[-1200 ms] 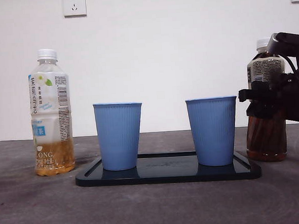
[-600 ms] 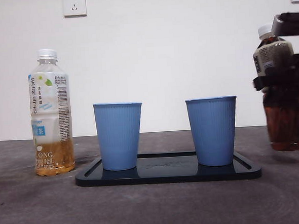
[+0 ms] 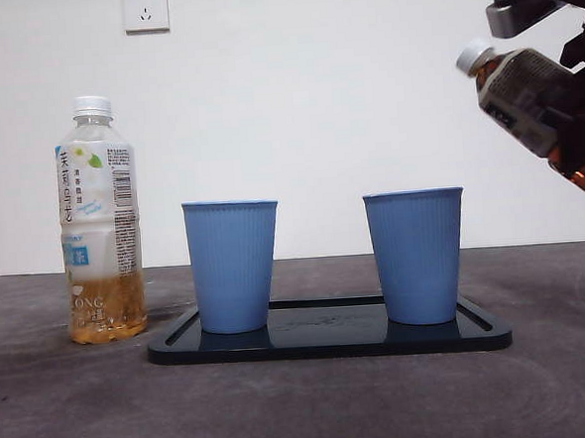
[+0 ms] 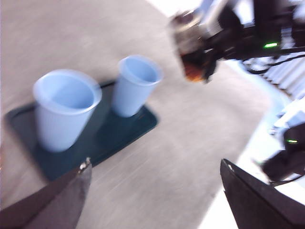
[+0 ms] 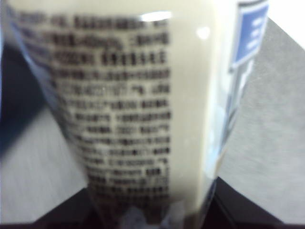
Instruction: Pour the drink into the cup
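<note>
The dark tea bottle [image 3: 539,100] has come up off the table since a second ago, when it stood upright beside the right blue cup [image 3: 416,256]; now it hangs high at the front view's right edge, tilted with its white cap [image 3: 473,56] leaning toward that cup. The right gripper [image 3: 574,112] is clamped around its body. The cap looks to be on still, so nothing can flow yet (judgement: lift and tilt done, carry over the cup and the pour itself remain). The bottle is not yet above the cup mouth, it sits well off to the side.

The right wrist view shows only the label [image 5: 128,109] filling the frame between the jaws, confirming the grasp, no cups visible. The left wrist view, blurred, gives what the front hides: both cup interiors look empty, left blue cup [image 4: 64,109] and the other on the dark tray [image 4: 138,126], with the held bottle in air beyond them. The left gripper [image 4: 152,191] has jaws spread wide, holding nothing, moving. A pale tea bottle [image 3: 99,221] stands untouched, apart from the tray
</note>
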Controlling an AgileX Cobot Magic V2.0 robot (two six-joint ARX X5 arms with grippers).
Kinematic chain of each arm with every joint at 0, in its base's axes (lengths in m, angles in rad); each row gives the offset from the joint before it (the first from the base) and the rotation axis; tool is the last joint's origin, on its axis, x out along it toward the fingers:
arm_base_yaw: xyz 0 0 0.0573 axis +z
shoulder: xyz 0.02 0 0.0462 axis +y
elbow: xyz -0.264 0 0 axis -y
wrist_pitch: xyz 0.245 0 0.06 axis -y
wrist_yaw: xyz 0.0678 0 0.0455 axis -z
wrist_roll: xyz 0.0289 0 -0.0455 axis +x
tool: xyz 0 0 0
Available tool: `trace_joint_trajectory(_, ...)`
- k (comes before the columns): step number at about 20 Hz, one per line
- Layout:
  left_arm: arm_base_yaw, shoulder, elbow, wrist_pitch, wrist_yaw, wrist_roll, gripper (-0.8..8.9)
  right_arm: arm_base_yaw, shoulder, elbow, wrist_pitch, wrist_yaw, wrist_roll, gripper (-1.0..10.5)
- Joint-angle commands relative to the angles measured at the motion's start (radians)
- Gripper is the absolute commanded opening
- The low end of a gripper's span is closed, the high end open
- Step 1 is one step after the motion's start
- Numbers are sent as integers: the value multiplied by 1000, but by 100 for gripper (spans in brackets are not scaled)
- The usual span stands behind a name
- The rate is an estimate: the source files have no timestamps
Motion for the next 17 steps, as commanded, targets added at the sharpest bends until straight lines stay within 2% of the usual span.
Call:
trace_joint_trajectory(1, -14, 4, 22, 23, 25, 5, 437, 45, -3, 61, -22, 90, -153, 86)
trace_joint_trajectory(6, -53, 4, 22, 58, 47, 0, 436, 138, -3, 76, -51, 274, -342, 86)
trace_joint_trajectory(11, -92, 4, 22, 71, 53, 1, 436, 171, 11, 76, -49, 427, -534, 86)
trace_joint_trajectory(17, -122, 4, 22, 70, 53, 1, 436, 181, 63, 76, -43, 524, -636, 86)
